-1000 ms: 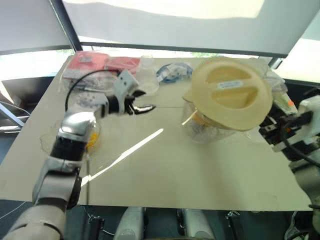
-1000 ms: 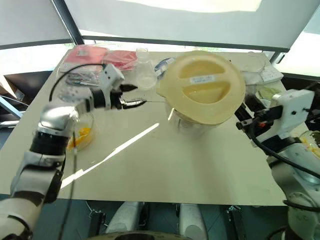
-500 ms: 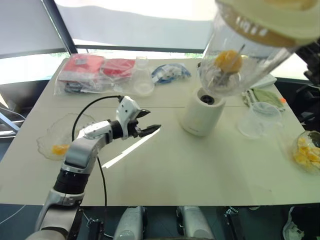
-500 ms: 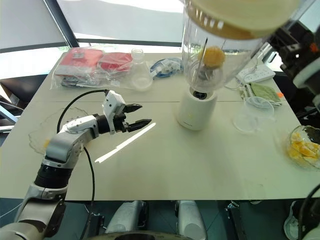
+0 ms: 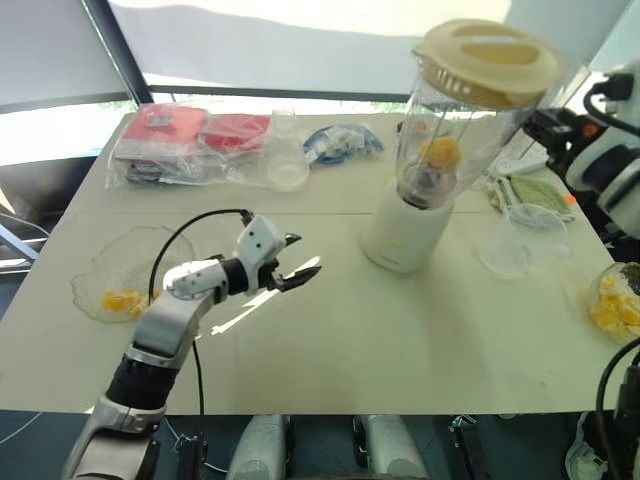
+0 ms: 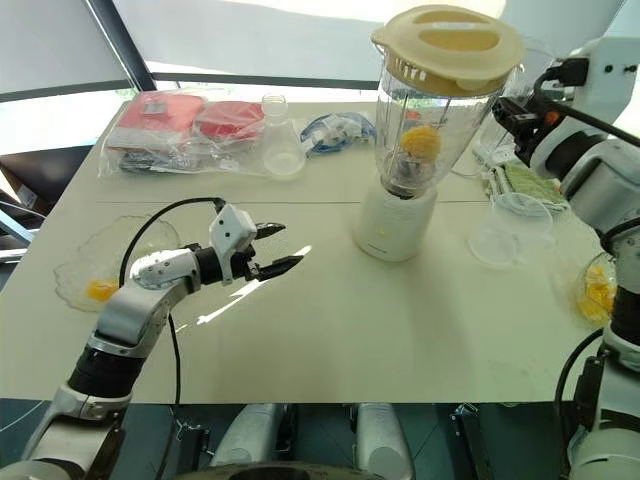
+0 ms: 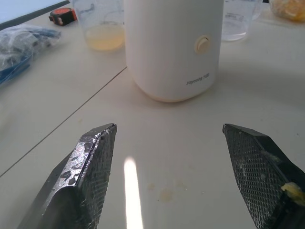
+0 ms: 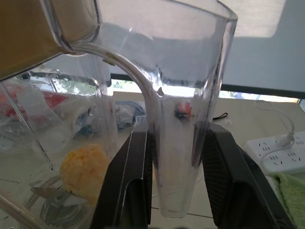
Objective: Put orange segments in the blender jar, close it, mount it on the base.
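The blender jar [image 5: 455, 130], clear with a cream lid [image 5: 485, 60] on it, stands a little tilted with its bottom at the top of the cream-white base [image 5: 402, 238]; I cannot tell whether it is seated. An orange segment [image 6: 420, 140] lies inside the jar above the blades. My right gripper [image 8: 174, 186] is shut on the jar's clear handle [image 8: 176, 143], one finger on each side. My left gripper [image 5: 292, 274] hovers open and empty over the table to the left of the base, pointing at it [image 7: 174, 47]. More orange segments lie in a glass bowl [image 5: 122, 298] at the left.
A second bowl of orange pieces [image 5: 612, 305] sits at the right edge. A clear measuring cup [image 5: 525, 238] and a green cloth [image 5: 535, 190] lie right of the base. A clear flask [image 5: 285, 152], bagged red packets [image 5: 190, 135] and a blue bundle [image 5: 340, 142] line the far edge.
The view has barely shifted. My right gripper has brought the jar down from close before the camera onto the base's top. My left gripper has drawn back and lower, still open.
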